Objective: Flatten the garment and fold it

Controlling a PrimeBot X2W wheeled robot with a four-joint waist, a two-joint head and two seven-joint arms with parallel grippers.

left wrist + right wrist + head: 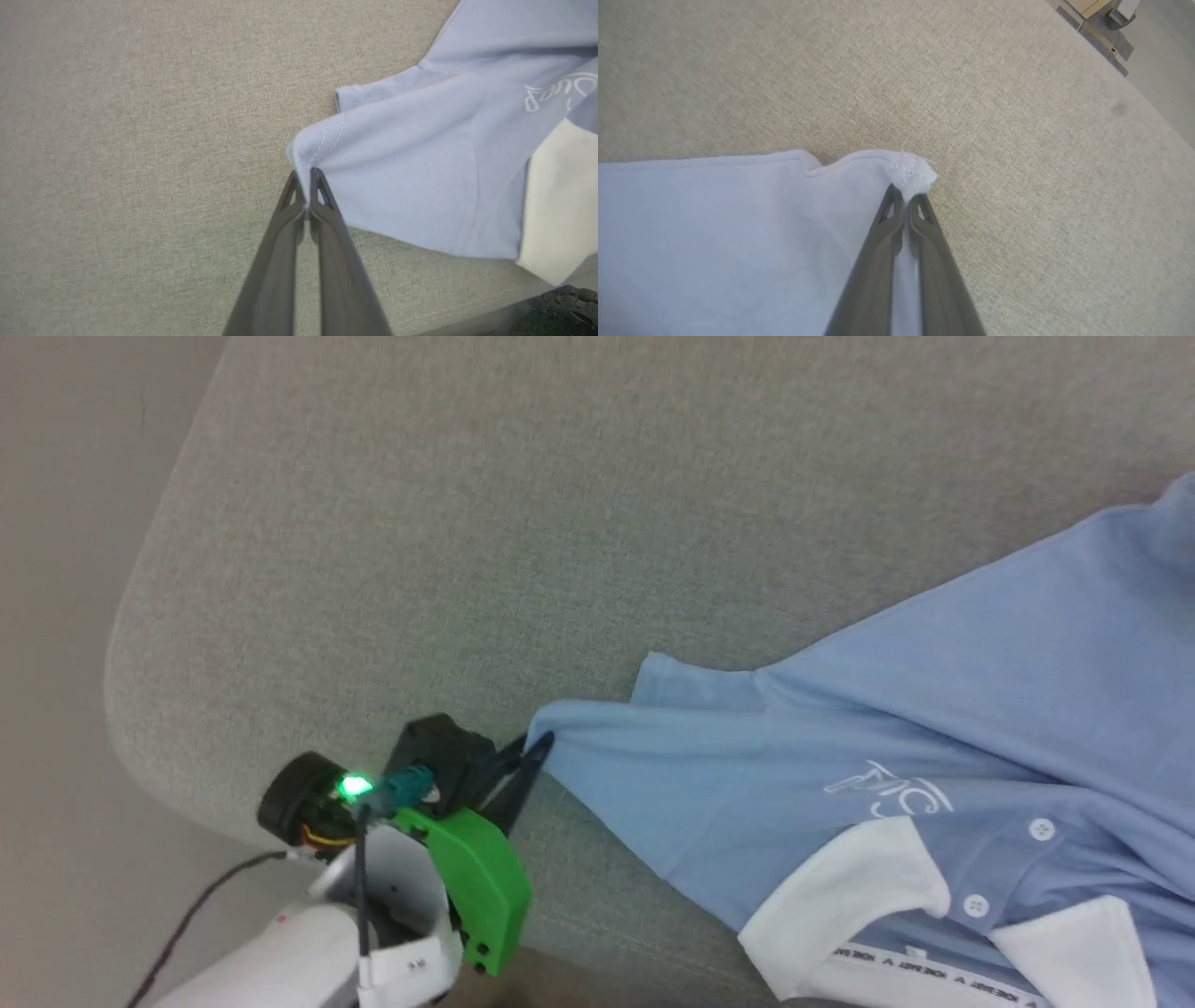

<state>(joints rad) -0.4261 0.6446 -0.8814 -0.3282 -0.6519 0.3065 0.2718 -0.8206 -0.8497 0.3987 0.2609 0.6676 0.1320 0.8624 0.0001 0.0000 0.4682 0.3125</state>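
- left gripper (pixel 540 745) is pinched tight on the garment (pixel 887 728), right at the sleeve (pixel 607 751) hem, cloth bunched at the fingertips
- right gripper (pixel 906 198) is clamped on a corner of the cloth edge, fabric spreading left of its fingers
- it lies on the grey cushion (pixel 420 523), sleeve pointing at the left fingers, long axis running diagonally away from them, collar (pixel 845 896) on the near side

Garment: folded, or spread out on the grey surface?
Spread, not folded: the garment lies front-up with collar, buttons and logo exposed. The left gripper pinches a sleeve edge, the right gripper a corner. Far side: cannot tell.
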